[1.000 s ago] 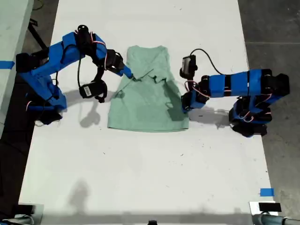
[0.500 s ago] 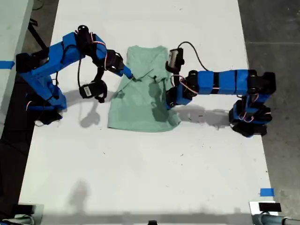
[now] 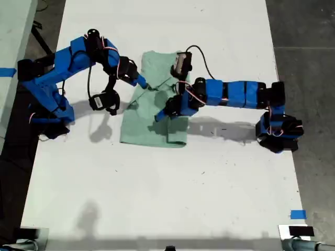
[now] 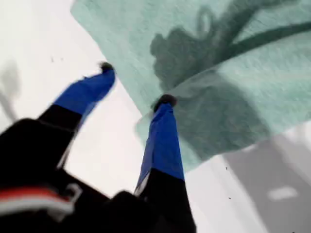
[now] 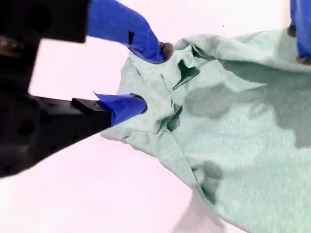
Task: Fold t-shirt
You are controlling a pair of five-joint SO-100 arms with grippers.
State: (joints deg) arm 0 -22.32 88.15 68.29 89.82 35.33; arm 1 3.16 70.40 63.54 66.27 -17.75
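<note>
The t-shirt [image 3: 142, 127] lies on the white desk [image 3: 157, 198] in the upper middle of the exterior view, between the two arms. Its side nearer the exterior view's right is doubled over onto the body.

My second tool [image 3: 142, 81] sits at the shirt's upper left edge in the exterior view. In the second wrist view its fingers [image 5: 130, 105] are spread, with both tips above a bunched patch of cloth. I judge it is waiting there while the other side is dragged across.

My first tool [image 3: 161, 116] reaches out over the middle of the shirt. In the first wrist view its fingers [image 4: 164, 104] stand apart. One tip is above the fold edge and the other hangs over bare desk, so the flap looks just released rather than still pinched.

Compared with half a second ago, the first arm has stretched further toward the exterior view's left and carried the fold with it. The shirt's outline is narrower on that side. The second arm has not moved.
</note>
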